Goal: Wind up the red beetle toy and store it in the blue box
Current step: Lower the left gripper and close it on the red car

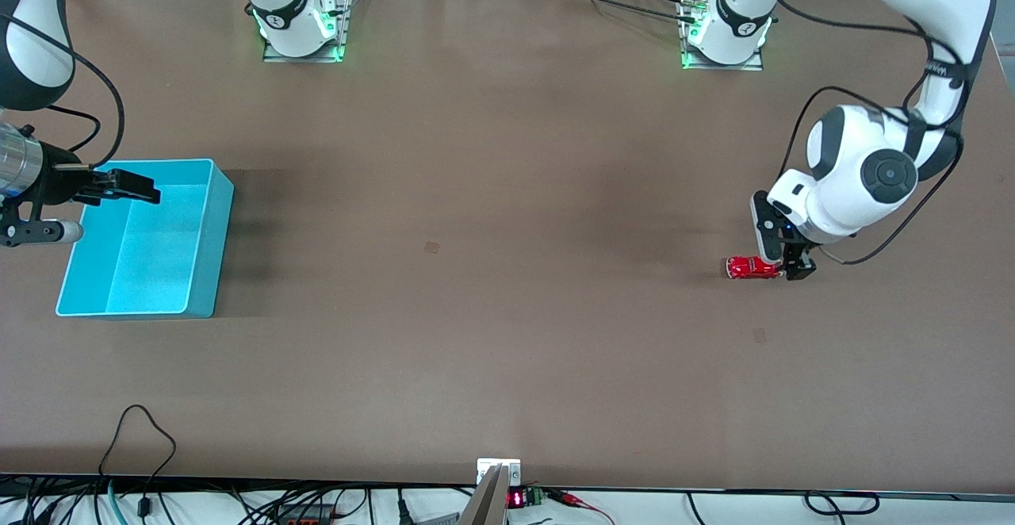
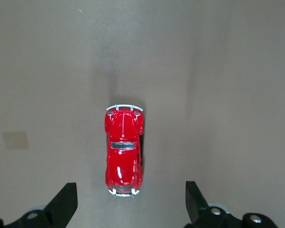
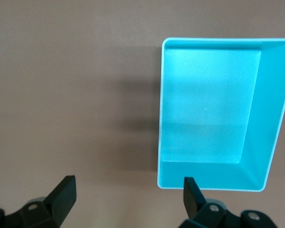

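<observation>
Red beetle toy (image 1: 751,268) under open left claw (image 1: 785,259), blue box (image 1: 198,271) unmarked

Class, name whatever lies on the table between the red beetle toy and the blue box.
Nothing: the front view shows only bare table between the red beetle toy and the blue box.

Left hand (image 1: 781,259) low with fingers spread; right hand (image 1: 127,186) apparently raised, open.

light: even, bright overhead | shadows: soft, beside blue box (image 1: 202,247) | focus: sharp
</observation>
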Robot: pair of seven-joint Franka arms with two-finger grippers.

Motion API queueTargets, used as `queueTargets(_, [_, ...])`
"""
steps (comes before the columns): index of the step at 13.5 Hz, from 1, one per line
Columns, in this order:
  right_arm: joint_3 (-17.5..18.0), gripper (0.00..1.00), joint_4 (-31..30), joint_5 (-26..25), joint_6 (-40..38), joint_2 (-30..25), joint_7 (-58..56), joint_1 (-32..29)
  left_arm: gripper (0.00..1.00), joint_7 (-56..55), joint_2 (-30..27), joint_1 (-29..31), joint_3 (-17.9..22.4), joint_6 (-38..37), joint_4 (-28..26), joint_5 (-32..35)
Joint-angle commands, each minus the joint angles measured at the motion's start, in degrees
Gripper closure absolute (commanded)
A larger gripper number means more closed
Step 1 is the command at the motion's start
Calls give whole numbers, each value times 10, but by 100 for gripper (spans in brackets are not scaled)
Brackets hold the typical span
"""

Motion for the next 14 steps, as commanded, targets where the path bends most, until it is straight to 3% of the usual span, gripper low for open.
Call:
queueTargets(1, [2, 0, -2, -2, -12, -5, 6, 0, 0, 31, 22, 10, -4, 21, 4, 8])
queueTargets(6, [3, 0, -2, -2, -16, -5, 4, 2, 0, 32, 50, 9, -6, 71, 4, 9])
queueTargets(12, [3, 0, -1, -2, -26, -5, 5, 6, 0, 31, 68, 10, -6, 79, 2, 7])
queueTargets(14, [3, 0, -1, -2, -27, -4, 5, 5, 9, 31, 67, 10, -6, 79, -2, 8])
